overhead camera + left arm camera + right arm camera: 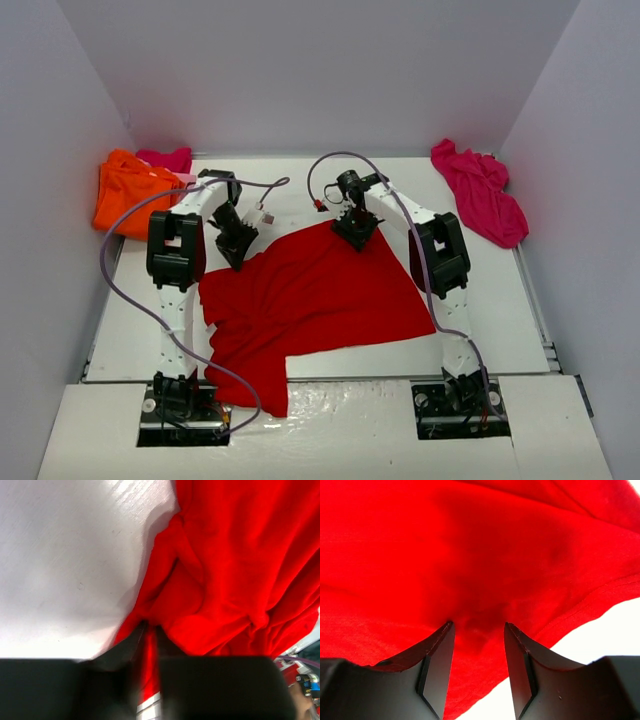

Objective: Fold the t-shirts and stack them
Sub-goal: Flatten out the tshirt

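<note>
From above, the red shirt [320, 295] lies spread across the middle of the counter [500, 320]. An orange shirt [125, 190] and a pink shirt [165, 158] are bunched at the far left corner, and a second pink shirt [480, 190] lies far right. The wrist views catch mostly red cloth and bare counter, with the shirt's outline cut off. The left jaws, at the red shirt's far left edge, are clenched on a thin fold, with red showing between the fingers [122, 652]. The right jaws stand partway apart at its far corner, and cloth fills the gap between the fingers [437, 662]. Whether they pinch it, I cannot tell.
</note>
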Motion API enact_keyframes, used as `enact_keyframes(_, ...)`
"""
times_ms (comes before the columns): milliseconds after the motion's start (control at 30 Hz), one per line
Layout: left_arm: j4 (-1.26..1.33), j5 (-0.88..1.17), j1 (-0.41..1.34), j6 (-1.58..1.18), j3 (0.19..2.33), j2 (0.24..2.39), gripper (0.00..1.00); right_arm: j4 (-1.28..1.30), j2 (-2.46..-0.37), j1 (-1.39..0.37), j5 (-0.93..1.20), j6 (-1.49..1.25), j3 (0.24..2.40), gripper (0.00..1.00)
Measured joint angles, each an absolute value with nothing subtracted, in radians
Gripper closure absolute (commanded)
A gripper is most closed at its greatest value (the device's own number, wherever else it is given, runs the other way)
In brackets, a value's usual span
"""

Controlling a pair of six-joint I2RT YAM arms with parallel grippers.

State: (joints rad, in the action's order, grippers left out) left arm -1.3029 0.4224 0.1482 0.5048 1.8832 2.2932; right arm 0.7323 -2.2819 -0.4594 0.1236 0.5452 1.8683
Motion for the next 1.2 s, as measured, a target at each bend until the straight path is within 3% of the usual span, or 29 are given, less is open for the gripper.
enact_keyframes(300,-1.317,0.370,0.146,0.484,1.953,2.312,1.00,0.733,-2.298,-0.459,0.071,0.533,1.869,0.60)
enact_keyframes(500,-1.326,0.311,0.119,0.438,2.332,2.398,1.00,0.766,-2.338,-0.454,0.030,0.510,1.932,0.63)
enact_keyframes(633,-1.329,0.258,0.105,0.427,2.619,2.482,1.00,0.793,-2.370,-0.449,0.015,0.495,1.982,0.74)
enact_keyframes(733,-1.316,0.192,0.110,0.428,2.736,2.521,1.00,0.802,-2.395,-0.445,-0.003,0.485,2.022,0.75)
enact_keyframes(933,-1.320,0.176,0.161,0.447,2.602,2.479,1.00,0.800,-2.411,-0.431,-0.015,0.472,2.049,0.75)
enact_keyframes(1200,-1.313,0.177,0.406,0.485,1.979,2.067,1.00,0.741,-2.369,-0.424,-0.015,0.475,1.974,0.75)
